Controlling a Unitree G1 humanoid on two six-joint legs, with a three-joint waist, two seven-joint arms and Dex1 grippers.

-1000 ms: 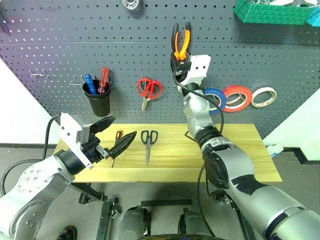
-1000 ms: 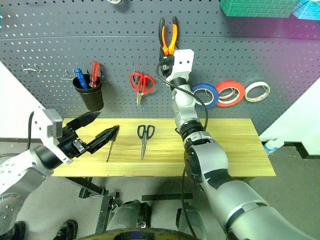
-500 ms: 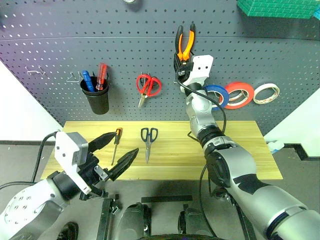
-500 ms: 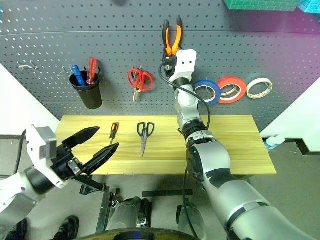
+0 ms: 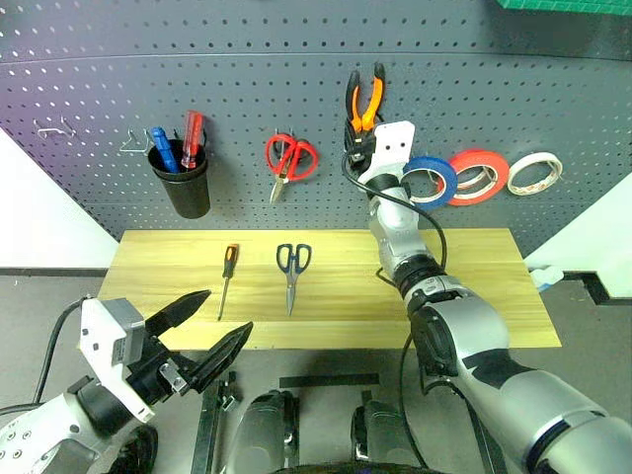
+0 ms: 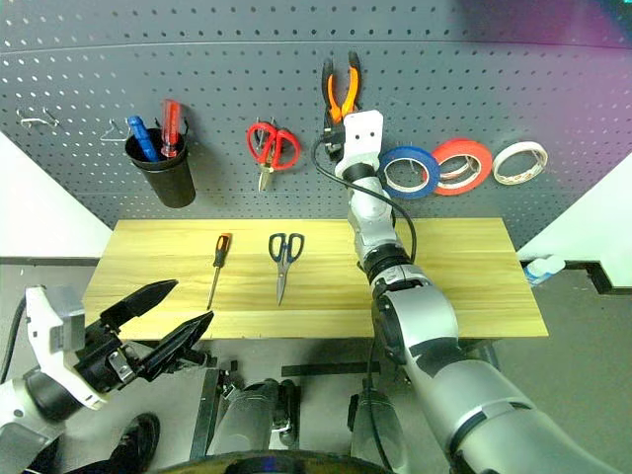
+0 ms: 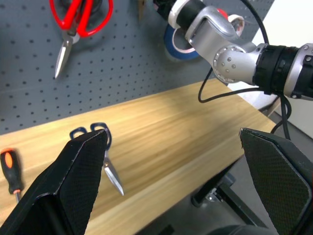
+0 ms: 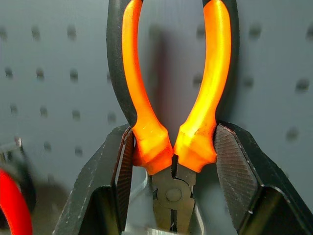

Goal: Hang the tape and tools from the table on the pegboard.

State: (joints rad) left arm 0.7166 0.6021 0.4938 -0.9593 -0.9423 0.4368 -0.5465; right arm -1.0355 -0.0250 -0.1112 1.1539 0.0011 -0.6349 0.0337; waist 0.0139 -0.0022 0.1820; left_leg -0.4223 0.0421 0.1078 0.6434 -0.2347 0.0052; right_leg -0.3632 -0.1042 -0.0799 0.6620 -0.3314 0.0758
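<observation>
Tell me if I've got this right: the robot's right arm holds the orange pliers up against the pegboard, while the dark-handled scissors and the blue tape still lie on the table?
Not quite. The blue tape already hangs on the pegboard, as the left eye view shows. The right arm does hold the orange pliers against the board, and the dark-handled scissors still lie on the table.

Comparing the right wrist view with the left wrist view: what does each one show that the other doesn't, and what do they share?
Right wrist alone: the right gripper shut on the pliers, handles up. Left wrist alone: the table with the dark-handled scissors and the screwdriver on it, the blue tape hanging, and the open left gripper. Both: the pegboard and the red scissors.
</observation>
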